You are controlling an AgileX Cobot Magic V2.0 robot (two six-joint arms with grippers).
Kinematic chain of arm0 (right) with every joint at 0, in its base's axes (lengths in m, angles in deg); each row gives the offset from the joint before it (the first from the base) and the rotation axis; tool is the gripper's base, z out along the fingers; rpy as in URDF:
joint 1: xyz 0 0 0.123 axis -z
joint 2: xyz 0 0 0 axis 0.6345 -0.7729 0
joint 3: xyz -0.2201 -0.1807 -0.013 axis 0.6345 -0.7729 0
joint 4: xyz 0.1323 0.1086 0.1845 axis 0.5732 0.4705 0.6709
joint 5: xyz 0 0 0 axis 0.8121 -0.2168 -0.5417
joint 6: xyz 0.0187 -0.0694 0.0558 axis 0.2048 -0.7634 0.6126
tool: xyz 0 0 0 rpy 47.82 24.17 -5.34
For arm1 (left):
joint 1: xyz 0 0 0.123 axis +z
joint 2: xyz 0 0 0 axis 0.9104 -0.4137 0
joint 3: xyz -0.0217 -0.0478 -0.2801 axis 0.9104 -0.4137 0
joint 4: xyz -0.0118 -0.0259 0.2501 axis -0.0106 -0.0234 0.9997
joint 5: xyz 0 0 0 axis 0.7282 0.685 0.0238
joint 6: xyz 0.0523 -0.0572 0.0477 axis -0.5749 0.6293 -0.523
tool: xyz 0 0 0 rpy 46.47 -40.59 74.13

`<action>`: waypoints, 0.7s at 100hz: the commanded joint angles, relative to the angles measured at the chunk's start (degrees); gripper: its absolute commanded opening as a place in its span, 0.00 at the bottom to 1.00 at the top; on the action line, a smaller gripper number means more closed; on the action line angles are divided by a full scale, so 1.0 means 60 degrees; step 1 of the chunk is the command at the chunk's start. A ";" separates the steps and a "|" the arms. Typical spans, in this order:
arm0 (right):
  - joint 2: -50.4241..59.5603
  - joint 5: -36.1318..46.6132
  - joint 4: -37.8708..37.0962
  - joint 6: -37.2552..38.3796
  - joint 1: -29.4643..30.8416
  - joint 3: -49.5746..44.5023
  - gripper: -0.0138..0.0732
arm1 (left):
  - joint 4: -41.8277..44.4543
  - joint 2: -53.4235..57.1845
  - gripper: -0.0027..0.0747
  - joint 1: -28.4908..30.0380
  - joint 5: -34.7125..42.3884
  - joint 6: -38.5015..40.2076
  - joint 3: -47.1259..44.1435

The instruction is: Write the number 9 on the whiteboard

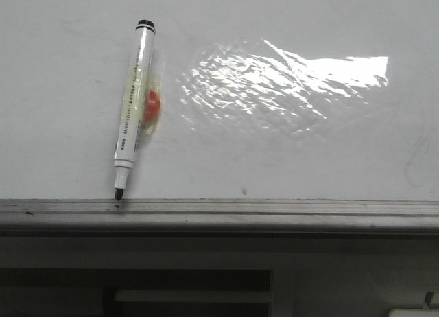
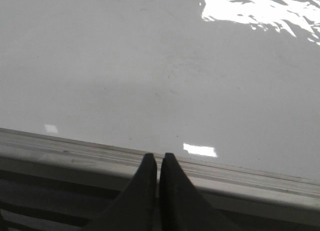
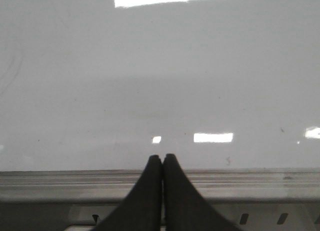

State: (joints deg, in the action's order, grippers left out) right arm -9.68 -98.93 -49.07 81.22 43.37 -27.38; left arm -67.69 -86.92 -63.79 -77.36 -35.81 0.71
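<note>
The whiteboard (image 1: 309,152) fills the front view, glossy white with a rippled glare patch. A white marker pen (image 1: 134,108) lies on it at the left, black tip down at the grey ledge (image 1: 274,210), with a red and yellowish piece beside its barrel. No number 9 shows on the board. Neither gripper appears in the front view. In the left wrist view my left gripper (image 2: 158,156) is shut and empty over the ledge (image 2: 60,151) of the whiteboard (image 2: 150,66). My right gripper (image 3: 163,156) is likewise shut and empty at the ledge (image 3: 60,178) of the whiteboard (image 3: 150,81).
A small dark speck (image 1: 244,191) sits on the board just above the ledge. A faint curved smudge (image 1: 415,159) marks the board's right side. Below the ledge runs a dark frame with a pale bar (image 1: 195,296).
</note>
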 commanded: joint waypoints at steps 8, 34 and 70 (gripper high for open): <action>0.0133 0.0508 -0.0076 -0.0032 0.0017 -0.0271 0.09 | 0.0000 0.0258 0.01 0.0016 0.1092 0.0091 -0.0185; 0.0133 0.1125 -0.0021 -0.0032 0.0017 -0.0271 0.09 | 0.0000 0.0258 0.01 0.0016 0.1392 0.0091 -0.0185; 0.0133 0.2599 -0.0021 -0.0032 0.0017 -0.0271 0.09 | 0.0000 0.0258 0.01 0.0016 0.2099 0.0091 -0.0185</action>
State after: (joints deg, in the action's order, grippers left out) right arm -9.68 -91.35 -49.07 81.34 43.37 -27.38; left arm -67.69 -86.92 -63.79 -70.70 -35.81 0.69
